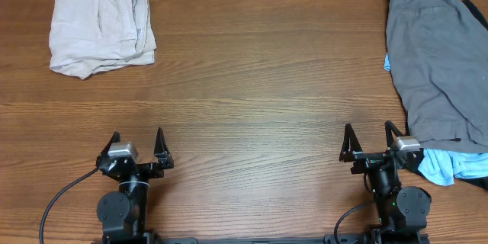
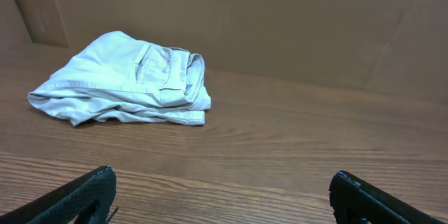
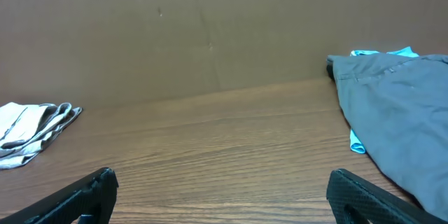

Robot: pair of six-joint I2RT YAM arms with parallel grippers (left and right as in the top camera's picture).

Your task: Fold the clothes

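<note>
Clothes lie in a messy grey heap (image 1: 435, 69) on the bench (image 1: 252, 84), just beside the right pincer (image 1: 369, 126), easy to grab. Folded shorts (image 1: 101, 30) sit far off. The left pincer (image 1: 137, 133) and right pincer both gape, empty.

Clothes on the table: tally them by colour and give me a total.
Beige garment, folded: 1
Gray garment: 1
Light blue garment, under the gray one: 1
Black garment, only edges showing: 1
Total: 4 visible; more may be hidden underneath.

Wood-grain table (image 1: 252, 84), soft matt cloth garments (image 1: 99, 30).
</note>
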